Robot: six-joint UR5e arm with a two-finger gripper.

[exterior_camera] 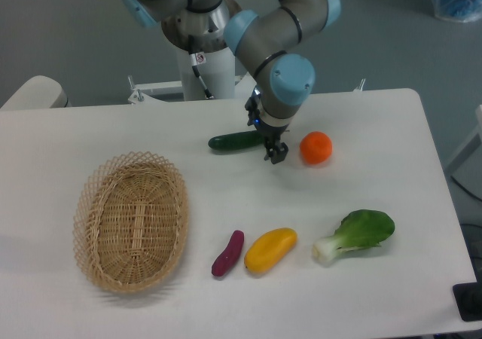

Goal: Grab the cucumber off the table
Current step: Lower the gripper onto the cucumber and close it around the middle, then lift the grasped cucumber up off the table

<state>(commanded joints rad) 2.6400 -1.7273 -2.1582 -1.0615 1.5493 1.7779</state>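
The cucumber (232,141) is dark green and glossy and lies flat on the white table (392,128), behind the middle, with its length running left to right. My gripper (275,154) hangs down from the blue-capped wrist at the cucumber's right end. One dark finger (276,155) shows in front of that end; the other shows at the wrist's left, just behind the cucumber. The jaws are open, not closed on it.
An orange (316,148) sits just right of the gripper. A wicker basket (131,220) stands at front left. A small purple eggplant (227,253), a yellow fruit (270,249) and a bok choy (357,234) lie along the front. The robot base (199,45) is behind.
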